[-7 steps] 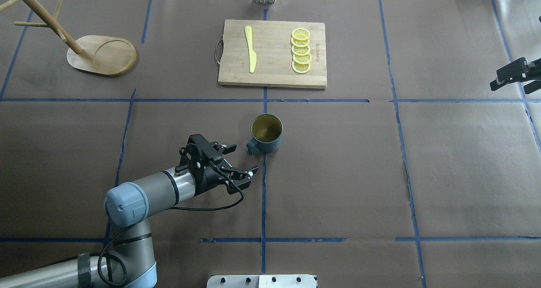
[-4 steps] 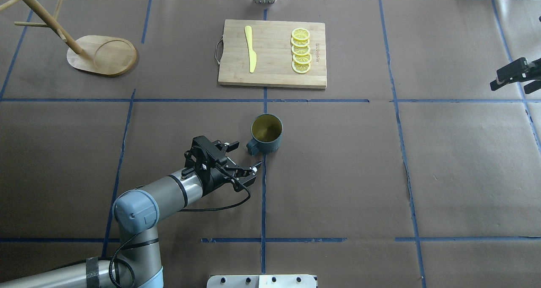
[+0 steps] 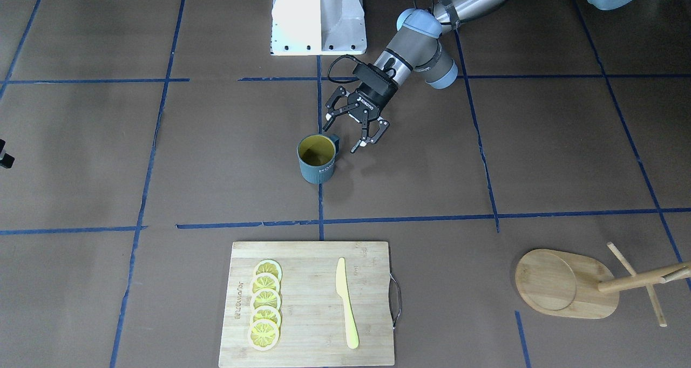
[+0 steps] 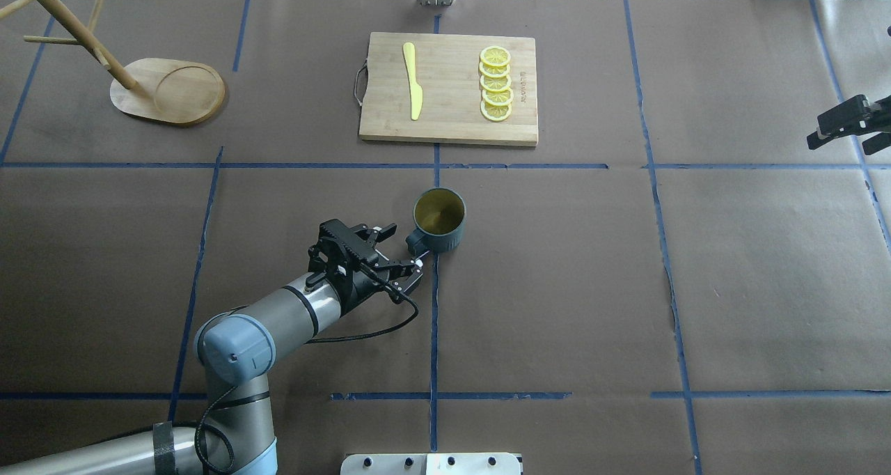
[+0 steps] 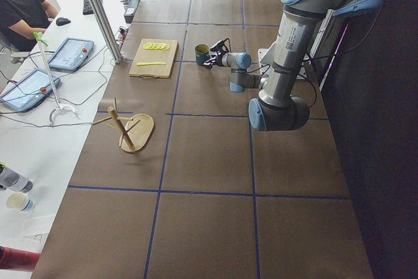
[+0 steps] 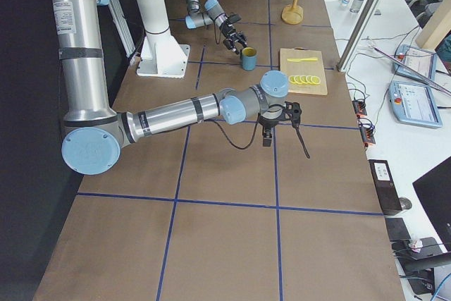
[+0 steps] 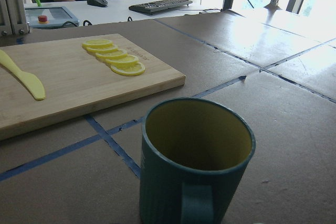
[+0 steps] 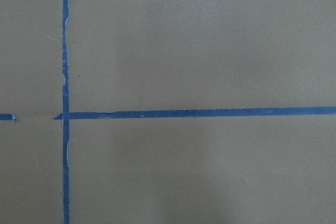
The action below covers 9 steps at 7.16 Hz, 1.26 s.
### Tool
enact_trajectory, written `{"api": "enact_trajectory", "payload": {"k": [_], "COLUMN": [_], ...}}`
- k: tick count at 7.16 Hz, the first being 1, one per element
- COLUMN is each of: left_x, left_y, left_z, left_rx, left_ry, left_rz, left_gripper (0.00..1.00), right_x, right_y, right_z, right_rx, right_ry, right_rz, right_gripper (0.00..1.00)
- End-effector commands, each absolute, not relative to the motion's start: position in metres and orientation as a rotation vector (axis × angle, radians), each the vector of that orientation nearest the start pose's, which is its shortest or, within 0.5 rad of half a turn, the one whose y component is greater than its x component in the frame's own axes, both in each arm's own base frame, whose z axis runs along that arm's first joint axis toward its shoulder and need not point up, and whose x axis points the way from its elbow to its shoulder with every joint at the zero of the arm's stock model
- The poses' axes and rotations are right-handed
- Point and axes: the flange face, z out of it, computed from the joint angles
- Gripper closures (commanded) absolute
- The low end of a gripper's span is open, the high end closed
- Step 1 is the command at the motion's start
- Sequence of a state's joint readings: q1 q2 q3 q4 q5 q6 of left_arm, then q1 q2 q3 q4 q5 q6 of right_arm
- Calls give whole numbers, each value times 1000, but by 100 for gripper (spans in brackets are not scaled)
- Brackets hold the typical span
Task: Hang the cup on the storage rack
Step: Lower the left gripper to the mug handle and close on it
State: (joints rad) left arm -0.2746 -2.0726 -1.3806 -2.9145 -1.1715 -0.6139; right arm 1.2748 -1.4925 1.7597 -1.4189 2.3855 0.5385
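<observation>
In the front-facing view the left tool (image 3: 344, 135) is seen wide open, with nothing held, its fingertips set to either side of the squarish handle of the cup (image 3: 317, 167); whether a pad touches the handle cannot be told. The cup is stood upright near the middle of the worktop (image 3: 540, 157), and the storage rack (image 3: 566, 285) is set well apart, toward the robot's left. A cutting board (image 3: 313, 325) is laid beyond the cup, with five lemon slices (image 3: 264, 308) in a row and a yellow knife (image 3: 345, 303) on it.

In the overhead view the handle is shown turned toward the left arm. The step in hand is judged to be the grasp: the handle should be centred between the jaws before they are closed, and part of the loop should be left free for a peg; the cup could be turned by a push from one finger alone. The right tool (image 4: 846, 123) is caught at the edge, and it is open and empty. Nothing is seen in the storage rack's round recess.

In the left wrist view the cup's yellow inside is shown empty, with the handle straight ahead.
</observation>
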Motion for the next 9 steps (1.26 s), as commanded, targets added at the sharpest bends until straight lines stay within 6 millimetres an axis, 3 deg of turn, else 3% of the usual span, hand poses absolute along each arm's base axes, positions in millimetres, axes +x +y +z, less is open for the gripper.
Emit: {"api": "enact_trajectory", "payload": {"k": [1,6,7,9], "left_x": [594,602,603,607], "left_y": [-346,-347,-348,-342], "left_z": [309,312,314,318], "left_rx": [1183,1175,1172,1161], "left_ry": [1144,1136,1130,1134], "left_rz": [193,202,204,216], "left_gripper": [33,49,55,74], "right_x": [-97,-96,-96,-96], "right_y": [-525,-525,-525,-525], "right_z": [504,504,504,503], "right_rx": [37,39,40,40], "right_ry": [-893,-889,-889,-891], "right_rz": [55,57,56,56], "right_gripper": [0,0,0,0]}}
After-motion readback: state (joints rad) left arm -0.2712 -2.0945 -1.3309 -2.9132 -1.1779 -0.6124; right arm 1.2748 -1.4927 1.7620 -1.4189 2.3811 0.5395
